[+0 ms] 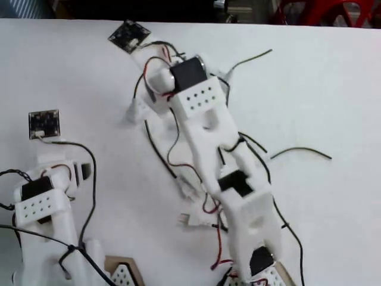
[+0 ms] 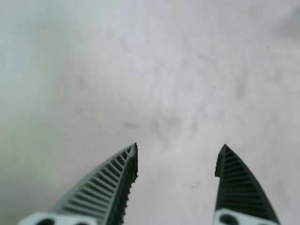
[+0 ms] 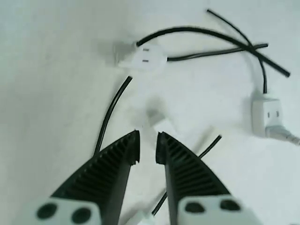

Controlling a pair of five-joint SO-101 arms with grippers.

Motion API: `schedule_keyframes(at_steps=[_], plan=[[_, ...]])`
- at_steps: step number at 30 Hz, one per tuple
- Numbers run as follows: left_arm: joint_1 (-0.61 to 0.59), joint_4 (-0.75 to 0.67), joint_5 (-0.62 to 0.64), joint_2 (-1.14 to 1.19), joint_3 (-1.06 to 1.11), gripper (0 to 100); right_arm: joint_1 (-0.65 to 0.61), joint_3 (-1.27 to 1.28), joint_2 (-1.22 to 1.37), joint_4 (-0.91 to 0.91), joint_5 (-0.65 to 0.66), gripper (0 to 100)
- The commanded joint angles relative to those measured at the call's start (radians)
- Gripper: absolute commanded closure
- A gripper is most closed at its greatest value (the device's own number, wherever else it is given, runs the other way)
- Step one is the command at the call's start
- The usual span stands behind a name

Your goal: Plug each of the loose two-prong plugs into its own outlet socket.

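My right gripper point(image 3: 148, 136) hangs over the table with its fingers a narrow gap apart and nothing visibly between them. A small white two-prong plug point(image 3: 161, 124) lies just past its tips. Farther on lies a white outlet socket point(image 3: 145, 57) with two slots, on a black cable. A second white socket point(image 3: 266, 116) lies off to one side. My left gripper point(image 2: 180, 147) is open above bare white table. In the high view the right arm point(image 1: 202, 119) stretches to the table's far middle, and the left arm point(image 1: 41, 202) sits at the near left.
Loose black cables point(image 3: 225, 42) cross near the sockets, and another black cable point(image 1: 300, 152) lies to the right of the right arm. Small white pieces point(image 1: 190, 218) lie beside that arm's lower part. The table's far right edge is bare.
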Motion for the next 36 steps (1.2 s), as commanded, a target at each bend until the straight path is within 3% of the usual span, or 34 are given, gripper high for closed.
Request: schedule_keyframes(at_steps=[1, 6, 14, 21, 26, 36], plan=[[0.004, -0.018, 0.003, -0.021, -0.003, 73, -0.024, 0.299, -0.236, 0.007, 0.009, 93.6], [0.004, -0.018, 0.003, -0.021, -0.003, 73, -0.110, 0.617, -0.351, -0.007, 0.005, 93.5], [0.004, -0.018, 0.003, -0.019, -0.003, 73, -0.196, 0.895, -0.326, -0.064, 0.002, 93.5], [0.004, -0.018, 0.002, -0.019, -0.003, 73, -0.220, 0.991, -0.262, -0.177, 0.002, 93.3], [0.004, -0.018, 0.002, -0.019, -0.003, 73, -0.156, 0.999, -0.137, -0.200, -0.037, 85.1], [0.005, -0.020, 0.002, -0.024, 0.005, 73, -0.105, 1.003, -0.077, -0.202, -0.038, 89.7]])
